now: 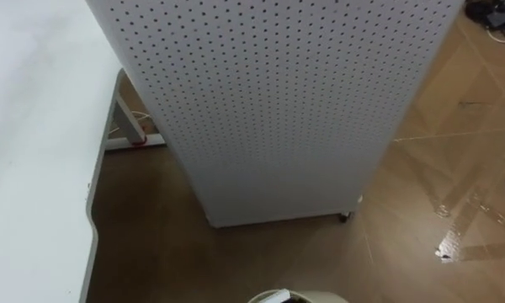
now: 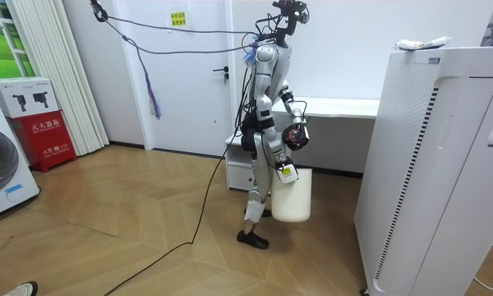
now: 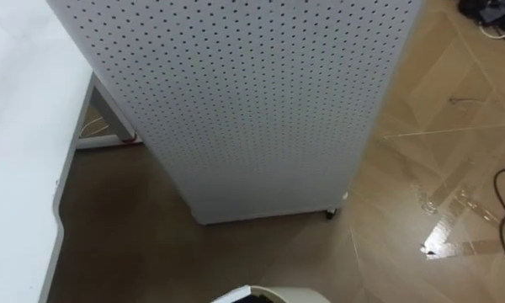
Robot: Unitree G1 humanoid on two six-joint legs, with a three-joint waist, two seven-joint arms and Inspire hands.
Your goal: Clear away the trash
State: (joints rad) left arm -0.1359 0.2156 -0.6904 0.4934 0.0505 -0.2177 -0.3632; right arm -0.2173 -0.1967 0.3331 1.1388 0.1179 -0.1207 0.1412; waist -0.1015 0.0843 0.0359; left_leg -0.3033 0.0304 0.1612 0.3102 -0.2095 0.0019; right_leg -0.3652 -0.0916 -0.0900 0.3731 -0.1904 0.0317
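A white garbage bin (image 2: 292, 196) hangs from my right hand by my legs, on the room view's right of them. Its rim (image 1: 299, 296) shows at the bottom edge of the eye views. One dark hand (image 2: 296, 136) is raised before my waist and the other (image 2: 285, 171) hangs lower, at the bin's rim. The lower one is my right hand and holds the bin; I cannot tell whether the left holds anything. A light, flat scrap (image 2: 423, 43) lies on top of the tall white cabinet (image 2: 435, 164).
The cabinet's perforated white side (image 1: 286, 101) rises close in front of me on small casters. A white table (image 1: 25, 126) runs along my left. Brown wood floor lies between them and to my right, with cables (image 1: 501, 17) at the far right.
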